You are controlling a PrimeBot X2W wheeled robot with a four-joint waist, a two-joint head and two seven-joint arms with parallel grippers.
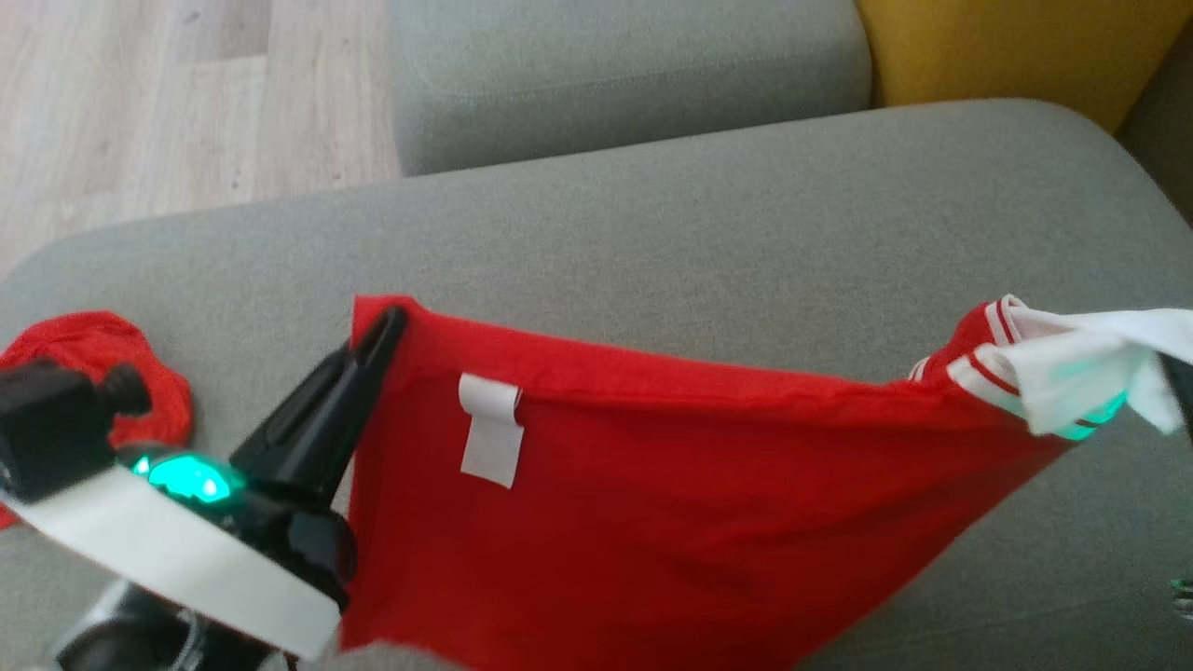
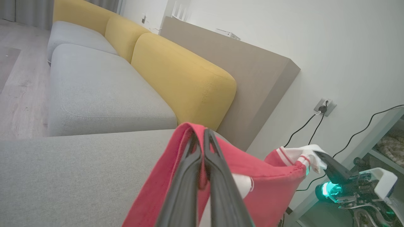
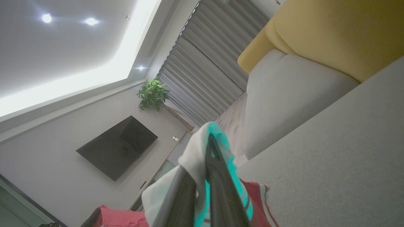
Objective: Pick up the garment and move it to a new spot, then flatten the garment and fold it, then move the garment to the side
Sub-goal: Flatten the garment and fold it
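The garment [image 1: 652, 503] is a red shirt with a white label and a white, red-striped sleeve [image 1: 1072, 373]. It hangs stretched between my two grippers above the grey sofa seat [image 1: 652, 233]. My left gripper [image 1: 384, 328] is shut on its upper left corner; the left wrist view shows the fingers [image 2: 189, 164] pinching red cloth [image 2: 271, 183]. At the right edge my right gripper [image 1: 1182, 377] is shut on the white sleeve, which wraps its fingertips [image 3: 217, 164] in the right wrist view. The shirt's lower part runs out of the bottom of the head view.
A bunch of red cloth [image 1: 93, 363] lies on the seat behind my left wrist. Beyond the seat are a second grey cushion [image 1: 624, 75], a yellow back cushion [image 1: 1007, 47] and wood floor [image 1: 140, 102]. Cables hang from a wall socket [image 2: 323, 107].
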